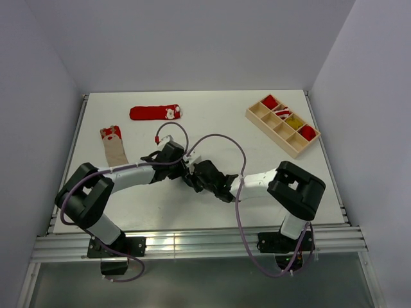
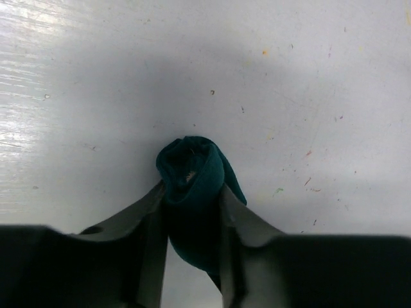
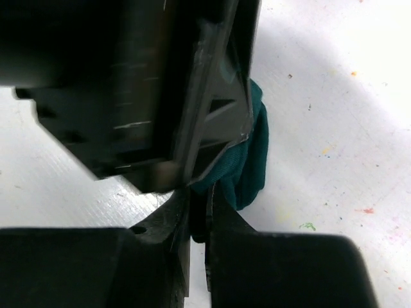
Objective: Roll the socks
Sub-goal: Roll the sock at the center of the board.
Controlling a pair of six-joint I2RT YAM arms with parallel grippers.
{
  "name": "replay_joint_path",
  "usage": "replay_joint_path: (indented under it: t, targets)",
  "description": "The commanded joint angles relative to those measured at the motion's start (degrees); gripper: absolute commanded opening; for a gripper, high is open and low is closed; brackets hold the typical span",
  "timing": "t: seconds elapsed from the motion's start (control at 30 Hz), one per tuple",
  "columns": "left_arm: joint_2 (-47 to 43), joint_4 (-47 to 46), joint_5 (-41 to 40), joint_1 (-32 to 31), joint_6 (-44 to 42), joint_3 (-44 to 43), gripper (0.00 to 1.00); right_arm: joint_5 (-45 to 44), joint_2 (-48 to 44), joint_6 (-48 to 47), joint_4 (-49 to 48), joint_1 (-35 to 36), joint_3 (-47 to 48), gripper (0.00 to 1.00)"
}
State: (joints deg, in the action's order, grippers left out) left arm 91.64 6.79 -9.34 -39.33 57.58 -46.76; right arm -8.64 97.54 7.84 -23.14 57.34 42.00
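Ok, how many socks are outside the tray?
3: red sock at the back, beige sock far left, green sock in the left gripper, centre. Bundles in the tray may be more.

Light: bright, even overhead | glare: white streaks on surface, left wrist view | shadow: soft grey pool mid-frame | focus: green sock sharp, foreground blurred

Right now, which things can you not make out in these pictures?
- Left wrist view: lower end of the green sock, hidden between the fingers of the left gripper.
- Right wrist view: most of the sock, behind the left gripper; whether the right gripper pinches it, too dark.
- Top view: sock under both grippers; tray contents too small.
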Motion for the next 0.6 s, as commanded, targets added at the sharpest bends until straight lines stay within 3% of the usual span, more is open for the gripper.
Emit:
replay_joint_path:
  t: [0.0,0.03,0.17,0.57]
  targets:
    - [-3.4,0.0,-0.1,-1.0,-1.2,2.3,0.41,7.5,-0.1,3.6,2.9,-2.4,-0.8,0.0]
    - [-4.8,-0.7,-0.6,-1.0,-0.8,2.6,0.49,8.4,-0.1,4.3,3.2,-4.1,-0.9,0.0]
    - [-8.2,-3.4,-2.3,-0.8,0.2,5.1,0.64,19.2,0.0,8.3,4.4,-8.8,-0.5,0.0]
    - [-12.5,-12.2,-4.1,0.3,3.6,12.5,0.67,44.3,7.8,18.0,3.4,-18.8,2.9,0.0]
